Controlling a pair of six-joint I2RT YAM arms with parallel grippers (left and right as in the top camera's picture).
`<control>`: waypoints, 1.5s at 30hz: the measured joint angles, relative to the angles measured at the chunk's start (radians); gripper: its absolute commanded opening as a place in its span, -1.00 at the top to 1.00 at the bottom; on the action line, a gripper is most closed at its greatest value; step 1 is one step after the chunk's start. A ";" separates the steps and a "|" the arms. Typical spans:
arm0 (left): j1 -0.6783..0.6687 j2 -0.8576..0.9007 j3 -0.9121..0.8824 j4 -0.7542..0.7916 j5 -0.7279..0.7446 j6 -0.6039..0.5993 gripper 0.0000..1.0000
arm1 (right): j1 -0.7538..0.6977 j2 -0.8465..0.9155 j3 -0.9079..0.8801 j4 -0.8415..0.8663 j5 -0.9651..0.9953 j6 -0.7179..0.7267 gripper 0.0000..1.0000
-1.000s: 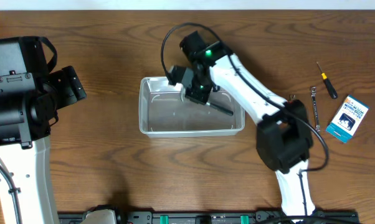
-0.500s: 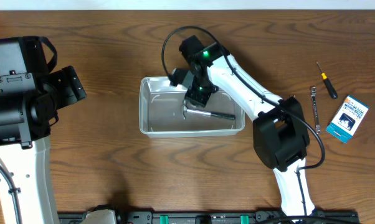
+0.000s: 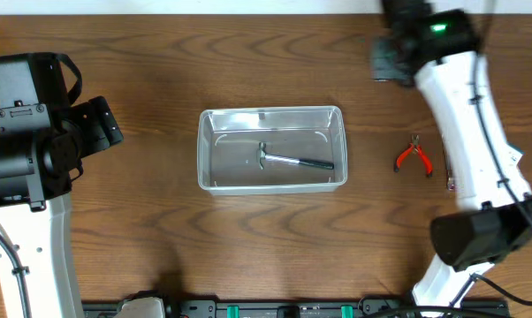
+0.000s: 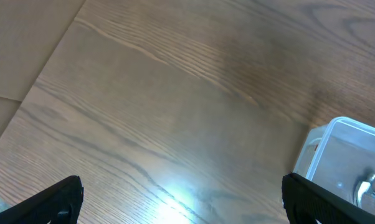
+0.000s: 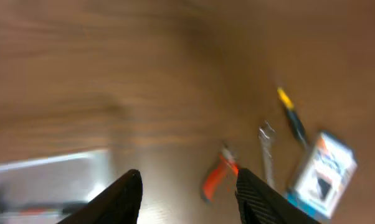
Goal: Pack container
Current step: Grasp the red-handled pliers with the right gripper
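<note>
Overhead: you see the container (image 3: 231, 172) mid-frame, a hammer (image 3: 292, 161) lying inside it. Red pliers (image 3: 414, 157) lie to its right, and the right arm hides the table past them.
Left wrist: your left gripper (image 4: 181, 183) is spread wide and empty; only the container's corner shows, lower right.
Right wrist: badly blurred. Your right gripper (image 5: 187, 177) is parted and empty; the container is cut off lower left.

This is a robotics lab bench: my left arm (image 3: 27, 150) and right arm (image 3: 465, 97) stand at a wood-grain table (image 3: 151, 62), where pliers (image 3: 414, 158) and a hammer (image 3: 294, 162) lie.
</note>
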 measured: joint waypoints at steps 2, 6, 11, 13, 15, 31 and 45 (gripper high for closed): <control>0.000 0.000 0.000 -0.002 0.000 0.000 -0.90 | -0.068 0.009 -0.027 -0.024 -0.019 0.055 -0.04; 0.000 0.000 0.000 -0.002 0.000 0.000 -0.89 | -0.150 0.035 -0.156 0.000 -0.087 0.118 -0.04; 0.000 0.000 0.000 -0.002 0.000 0.000 -0.89 | -0.201 0.057 -0.365 0.109 -0.147 0.157 -0.03; 0.000 0.000 0.000 -0.002 0.000 0.000 -0.89 | -0.212 0.060 -0.435 0.153 -0.157 0.162 -0.03; 0.000 0.000 0.000 -0.002 0.000 0.000 -0.89 | -0.219 0.061 -0.497 0.196 -0.164 0.165 -0.02; 0.000 0.000 0.000 -0.004 0.000 0.000 -0.89 | -0.220 0.061 -0.781 0.436 -0.177 0.177 -0.07; 0.000 0.000 0.000 -0.018 0.000 0.000 -0.89 | -0.220 0.023 -0.886 0.610 -0.196 0.184 0.49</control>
